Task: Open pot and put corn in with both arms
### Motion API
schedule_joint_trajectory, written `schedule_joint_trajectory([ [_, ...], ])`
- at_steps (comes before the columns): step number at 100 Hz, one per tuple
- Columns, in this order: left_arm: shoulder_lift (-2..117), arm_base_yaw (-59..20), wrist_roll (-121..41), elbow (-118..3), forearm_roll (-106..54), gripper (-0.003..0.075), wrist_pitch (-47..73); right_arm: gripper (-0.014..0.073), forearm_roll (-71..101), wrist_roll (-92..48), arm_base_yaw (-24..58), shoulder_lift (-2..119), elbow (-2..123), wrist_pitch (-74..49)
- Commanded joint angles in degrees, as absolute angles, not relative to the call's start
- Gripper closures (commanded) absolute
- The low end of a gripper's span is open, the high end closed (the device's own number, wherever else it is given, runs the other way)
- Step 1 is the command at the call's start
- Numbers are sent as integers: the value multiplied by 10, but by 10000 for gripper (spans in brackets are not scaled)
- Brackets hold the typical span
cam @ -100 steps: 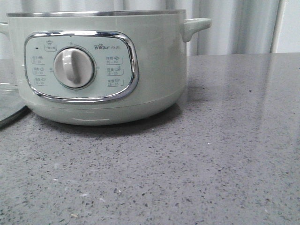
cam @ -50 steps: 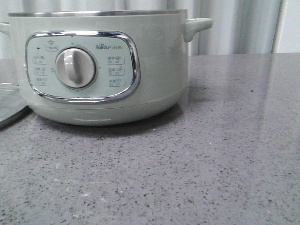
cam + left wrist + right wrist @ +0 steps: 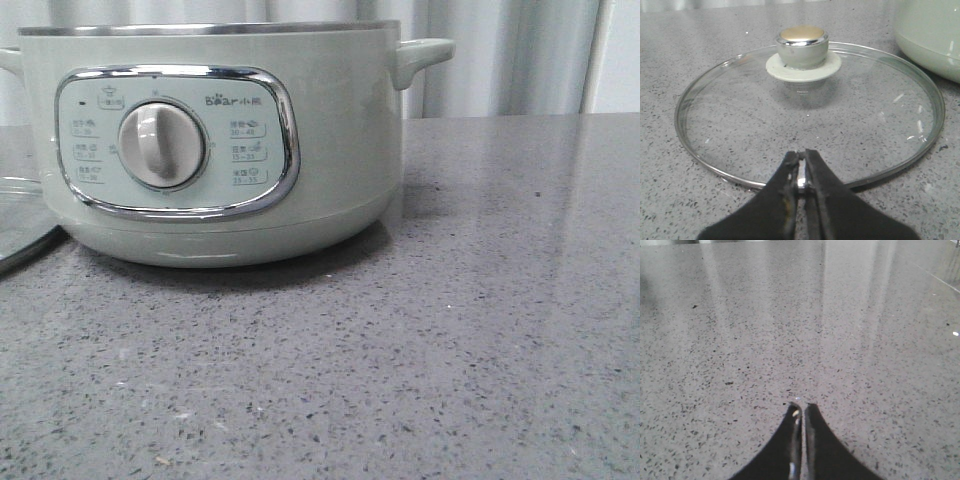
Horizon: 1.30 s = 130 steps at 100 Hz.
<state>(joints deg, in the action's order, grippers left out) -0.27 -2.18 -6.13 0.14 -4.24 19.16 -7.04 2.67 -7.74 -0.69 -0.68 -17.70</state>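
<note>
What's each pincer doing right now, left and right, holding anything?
Left pincer: closed, holding nothing, poised by the near rim of the glass lid lying on the countertop.
Right pincer: closed, empty, over bare countertop.

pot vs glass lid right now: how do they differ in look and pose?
The pot is opaque pale green with a dial panel; the glass lid is clear, so the counter shows through. The pot stands tall and upright with no lid on it; the glass lid lies flat on the counter beside it, knob up. The pot is far deeper than the shallow glass lid. Both are round with a metal rim.
</note>
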Motion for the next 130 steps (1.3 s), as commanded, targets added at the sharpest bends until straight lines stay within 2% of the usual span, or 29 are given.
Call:
schedule_joint_trajectory([
  [1,-22,-20,-62,5,-46,741,173,667,-68,14,-79,-17,-18,-166],
  [35,-22,-20,-62,5,-46,741,173,667,-17,-44,-76,-17,-18,-169],
  [130,-22,-20,-62,5,-46,741,173,667,-12,-45,-76,-17,-18,-174],
])
